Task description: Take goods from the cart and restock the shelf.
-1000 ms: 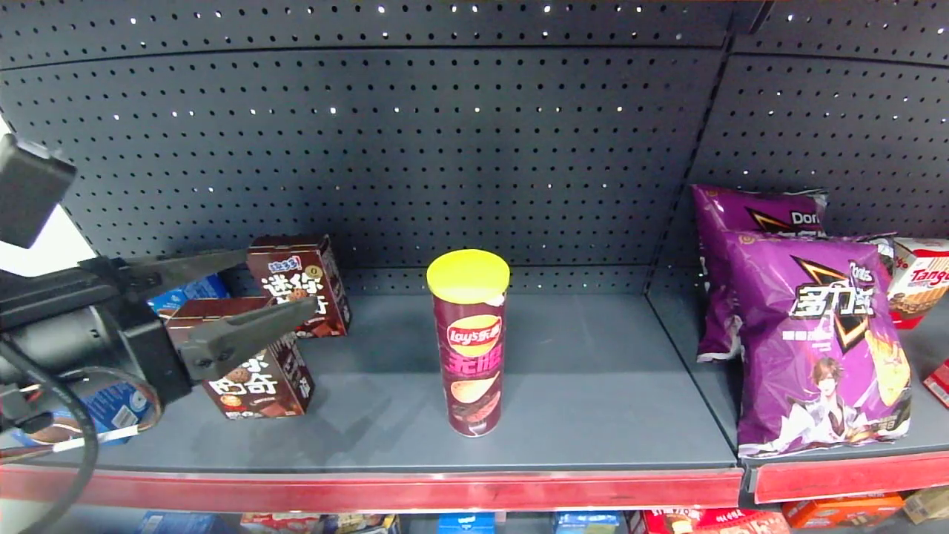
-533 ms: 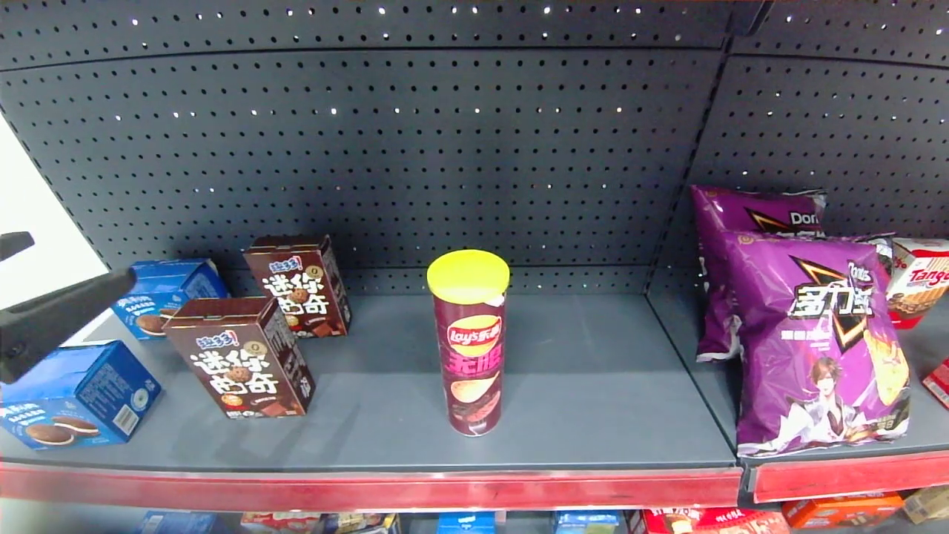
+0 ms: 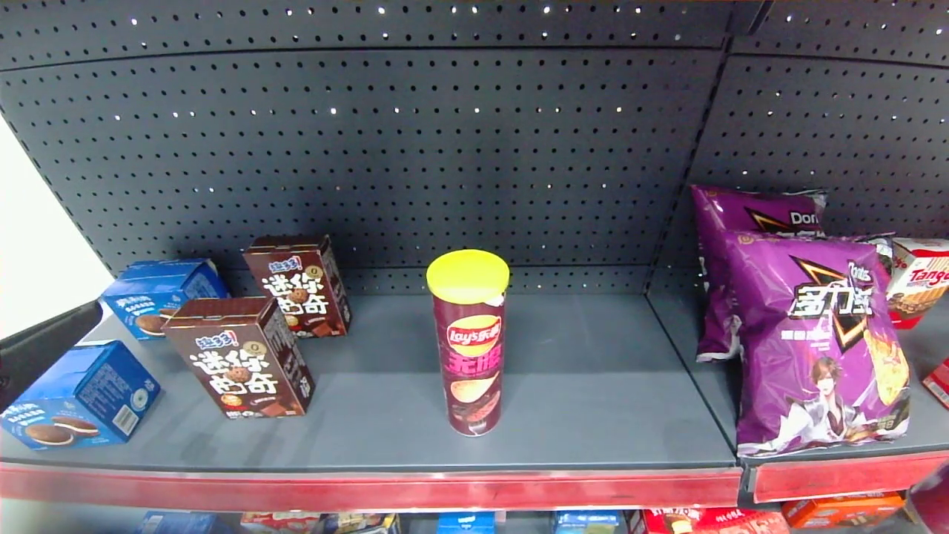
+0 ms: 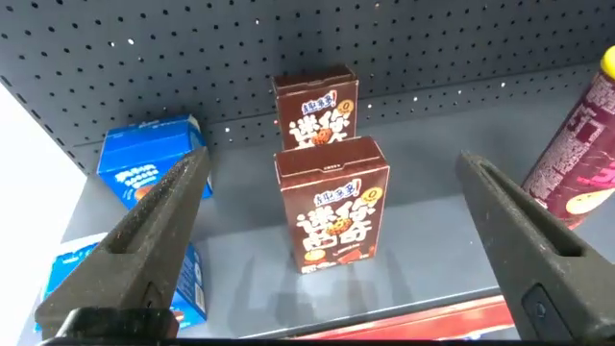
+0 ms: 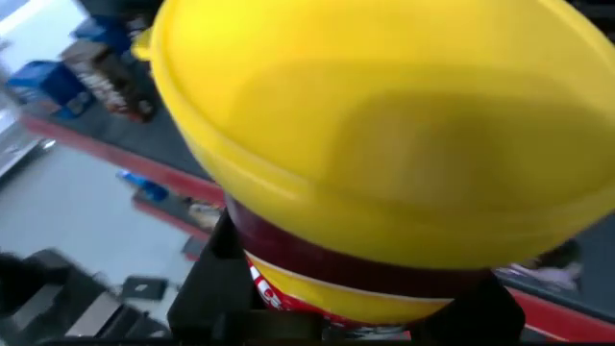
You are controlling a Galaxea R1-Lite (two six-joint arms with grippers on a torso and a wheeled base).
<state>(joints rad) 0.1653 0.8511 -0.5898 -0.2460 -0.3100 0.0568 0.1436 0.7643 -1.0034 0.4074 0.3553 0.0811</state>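
Yellow-lidded held can (image 5: 384, 125): up close to the right wrist camera, lid first, maroon body below it, out in front of the shelf's red edge.
Right gripper (image 5: 346, 312): black fingers pinch the held can from both sides, just under the lid.
Left gripper (image 4: 332, 168): fingers spread wide, nothing between them, facing the brown boxes from in front of the shelf.
Shelf (image 3: 593, 400): grey deck, red front strip, perforated back wall.
Standing can (image 3: 468, 341): upright mid-shelf, yellow lid on, apart from everything else.
Brown boxes (image 3: 241, 356): two, upright, one behind the other, left of the standing can.
Blue boxes (image 3: 81, 393): two at the far left, just beside the brown boxes.
Purple bags (image 3: 808, 341): two in the right bay, the front one overlapping the back one.
Red-and-white box (image 3: 919, 278): tucked behind the purple bags at the right edge.
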